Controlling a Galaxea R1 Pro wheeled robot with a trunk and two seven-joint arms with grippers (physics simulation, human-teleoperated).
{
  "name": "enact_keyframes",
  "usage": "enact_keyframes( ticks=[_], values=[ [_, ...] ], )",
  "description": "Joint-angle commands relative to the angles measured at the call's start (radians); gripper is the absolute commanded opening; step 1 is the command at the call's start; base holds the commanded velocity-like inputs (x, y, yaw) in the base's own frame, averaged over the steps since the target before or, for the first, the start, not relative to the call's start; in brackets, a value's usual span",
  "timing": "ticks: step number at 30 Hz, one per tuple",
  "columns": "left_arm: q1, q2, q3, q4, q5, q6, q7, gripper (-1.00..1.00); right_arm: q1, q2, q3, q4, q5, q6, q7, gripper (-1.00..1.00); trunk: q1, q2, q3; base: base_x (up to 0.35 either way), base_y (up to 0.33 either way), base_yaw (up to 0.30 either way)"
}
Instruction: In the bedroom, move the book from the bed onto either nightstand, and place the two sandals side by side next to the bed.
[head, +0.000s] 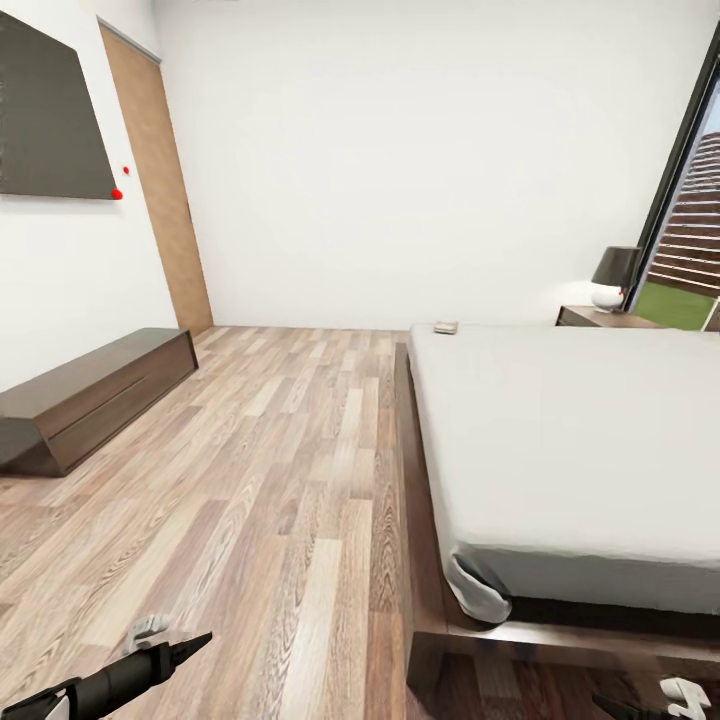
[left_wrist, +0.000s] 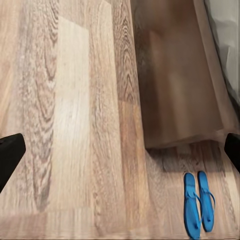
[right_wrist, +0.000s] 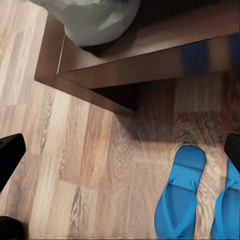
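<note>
Both sets of jaws stand wide and empty above the wood-plank floor (head: 290, 450). The two bright-blue flip-flop sandals (left_wrist: 198, 204) lie side by side by the dark-brown bed frame's (right_wrist: 125, 60) corner. A small light-beige book (head: 445, 327) rests on the light-grey mattress (head: 570, 440), well away from the dark-brown nightstand (head: 600, 318).

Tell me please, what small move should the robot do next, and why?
Probably drive forward along the bed toward the book. The two sandals already lie side by side on the floor by the bed frame corner, while the book still rests at the mattress's far end, far from both grippers and from the nightstand.
</note>
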Motion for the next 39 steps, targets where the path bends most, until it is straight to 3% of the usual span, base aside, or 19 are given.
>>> enact_keyframes(
  ticks=[1,12,39],
  values=[
    [-0.001,0.0,0.009,-0.001,-0.008,0.007,-0.005,1.0,-0.001,-0.001,0.008,0.0,-0.01,0.002,0.002,1.0,-0.001,0.0,-0.001,-0.267,0.0,0.0],
    [-0.001,0.0,0.009,-0.001,-0.008,0.007,-0.003,1.0,-0.001,-0.001,0.008,0.0,-0.01,0.002,0.002,1.0,-0.001,0.0,-0.001,-0.068,0.0,0.039],
    [-0.001,-0.001,0.009,-0.001,-0.008,0.007,-0.003,1.0,-0.001,-0.001,0.008,0.0,-0.01,0.002,0.002,1.0,-0.001,0.0,-0.001,-0.001,0.0,0.286]
  ],
)
